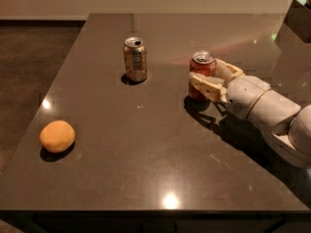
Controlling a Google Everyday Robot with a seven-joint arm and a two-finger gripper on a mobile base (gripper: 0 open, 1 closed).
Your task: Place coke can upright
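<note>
The red coke can [202,65] stands upright on the dark table [146,144], right of centre. My gripper [205,75] reaches in from the right and is opening around the can. One cream finger [206,85] crosses the can's lower front and the other [228,70] sits behind its right side. The can's bottom rests on the table, partly hidden by the near finger.
A gold can [135,59] stands upright to the left of the coke can, a hand's width away. An orange round fruit [57,136] lies near the table's front left edge. My white arm [272,113] stretches across the right side. A dark object [299,18] sits at the far right corner.
</note>
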